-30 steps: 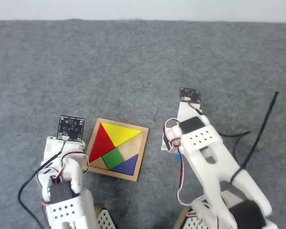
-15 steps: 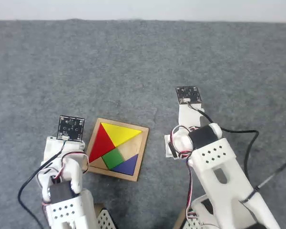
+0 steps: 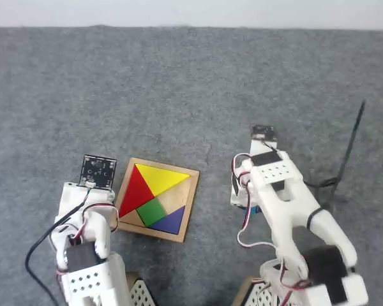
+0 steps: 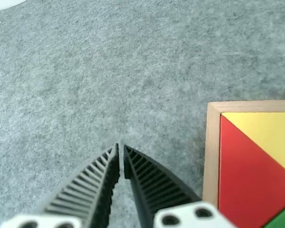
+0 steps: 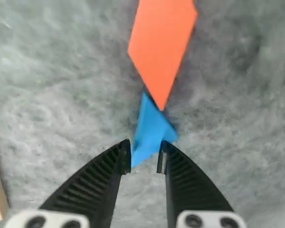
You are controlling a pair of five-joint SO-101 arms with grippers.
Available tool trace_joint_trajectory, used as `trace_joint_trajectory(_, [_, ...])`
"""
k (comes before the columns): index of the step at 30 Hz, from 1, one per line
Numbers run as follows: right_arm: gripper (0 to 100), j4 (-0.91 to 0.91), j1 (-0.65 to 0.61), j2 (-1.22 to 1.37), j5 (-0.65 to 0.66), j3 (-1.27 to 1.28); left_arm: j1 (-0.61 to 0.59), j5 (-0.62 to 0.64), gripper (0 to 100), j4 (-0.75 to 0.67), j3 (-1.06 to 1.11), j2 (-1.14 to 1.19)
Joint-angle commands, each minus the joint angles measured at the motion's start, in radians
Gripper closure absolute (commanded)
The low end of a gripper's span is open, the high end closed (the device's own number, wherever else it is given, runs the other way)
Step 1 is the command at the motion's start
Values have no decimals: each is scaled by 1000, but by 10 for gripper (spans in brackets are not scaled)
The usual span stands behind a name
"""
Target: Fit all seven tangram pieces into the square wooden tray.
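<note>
Grey felt-like table surface (image 3: 179, 83), pale strip (image 3: 191, 13) along far edge

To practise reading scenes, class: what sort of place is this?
Likely a robotics lab bench: grey felt-covered table, square wooden tray part-filled with coloured tangram pieces, right gripper closed on a blue tangram piece.

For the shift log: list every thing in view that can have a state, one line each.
left gripper: shut, empty, beside the wooden tray.
right gripper: shut on the blue piece.
wooden tray: partly filled, with bare spots.
red piece, yellow piece, green piece, purple piece: seated flat in the tray.
blue piece: clamped, outside the tray.
orange piece: loose on the carpet, one tip at the blue piece.
</note>
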Motion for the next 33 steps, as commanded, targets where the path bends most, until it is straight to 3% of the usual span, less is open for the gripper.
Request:
trace_joint_trajectory(1, [866,-19,10,42,52,-60,2,-11,985,5,-10,-17])
trace_joint_trajectory(6, [757,-28,12,51,95,-66,2,-11,985,5,-10,-17])
trace_joint_trajectory(25, [758,-90,15,53,321,17,2,-11,985,5,-10,-17])
trace_joint_trajectory(33, [932,-88,13,53,376,17,2,-11,985,5,-10,-17])
